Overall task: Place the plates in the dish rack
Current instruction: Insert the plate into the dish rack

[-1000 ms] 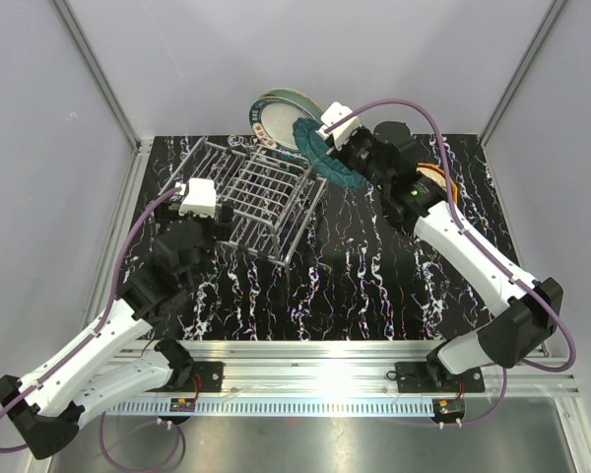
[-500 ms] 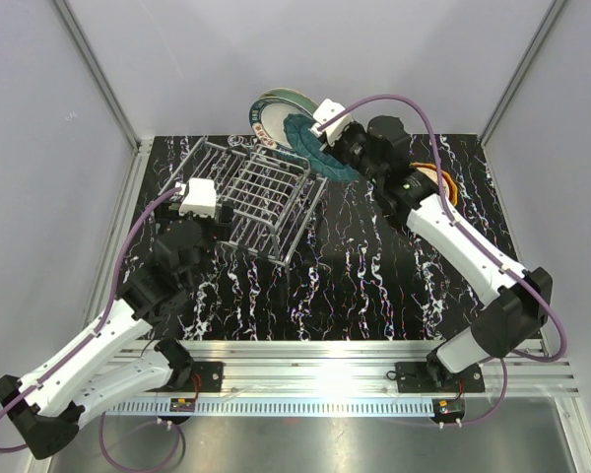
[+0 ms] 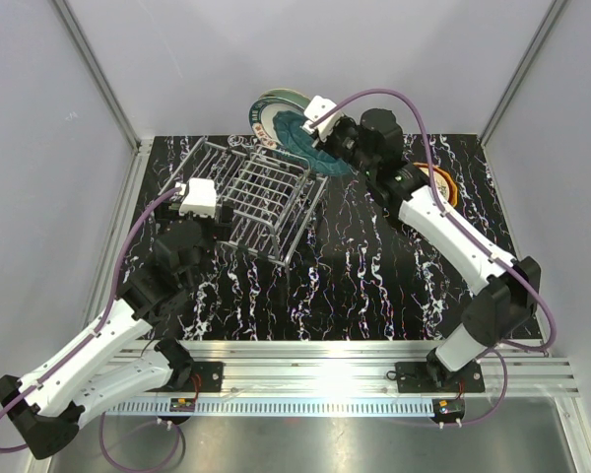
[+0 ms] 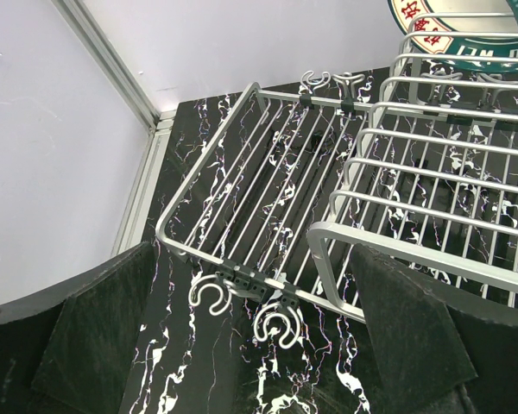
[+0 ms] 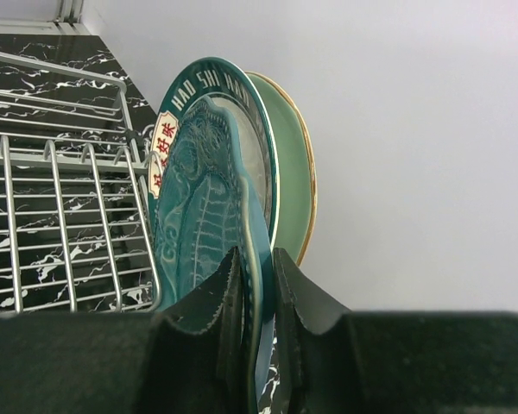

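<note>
The right gripper (image 5: 255, 261) is closed on the rim of the dark teal embossed plate (image 5: 198, 216), one finger on each face. It holds the plate on edge at the far right corner of the silver wire dish rack (image 3: 261, 192). Just behind it, a cream-centred plate with a lettered teal border (image 5: 203, 73) and a mint green, gold-edged plate (image 5: 295, 172) stand at the back wall; whether the teal plate touches them cannot be told. The left gripper (image 4: 255, 259) hangs fully open and empty over the near left of the rack. In my judgement the plate is rigid, glazed, slippery and breakable. A rim pinch is the only practical hold, and it should meet the slot bars gently.
</note>
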Controlling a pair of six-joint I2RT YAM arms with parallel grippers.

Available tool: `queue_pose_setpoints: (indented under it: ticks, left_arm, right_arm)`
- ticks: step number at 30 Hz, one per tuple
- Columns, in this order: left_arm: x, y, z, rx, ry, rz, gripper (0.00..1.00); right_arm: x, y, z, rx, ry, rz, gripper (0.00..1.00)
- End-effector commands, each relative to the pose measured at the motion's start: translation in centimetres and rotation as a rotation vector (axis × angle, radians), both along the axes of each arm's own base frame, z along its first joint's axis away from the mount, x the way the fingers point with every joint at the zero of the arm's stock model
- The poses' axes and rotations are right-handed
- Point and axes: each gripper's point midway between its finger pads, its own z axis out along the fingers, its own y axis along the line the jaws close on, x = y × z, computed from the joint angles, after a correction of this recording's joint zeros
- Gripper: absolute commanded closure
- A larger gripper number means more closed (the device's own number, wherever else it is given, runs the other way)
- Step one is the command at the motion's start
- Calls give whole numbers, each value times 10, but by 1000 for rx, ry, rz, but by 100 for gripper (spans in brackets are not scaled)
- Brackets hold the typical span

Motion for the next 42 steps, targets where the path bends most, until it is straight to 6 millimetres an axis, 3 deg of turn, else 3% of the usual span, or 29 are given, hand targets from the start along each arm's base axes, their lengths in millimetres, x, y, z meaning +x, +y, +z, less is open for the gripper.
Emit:
queue_pose_setpoints:
  ticks: [1,8,26,42]
  left_arm:
    - [2,-1,9,-32,-38,-3,1]
    - [2,-2,8,-28,-36,-4,1]
    - [2,-2,7,-25,-34,-9,1]
    - [2,-4,6,-25,-31,-18,1]
  right_arm:
    - [-17,3,114,155,-290,53,100]
    - [-12,14,114,157,-289,88,100]
    - [7,41,93,165,-239,151,100]
    - [24,55,53,180,-148,160,100]
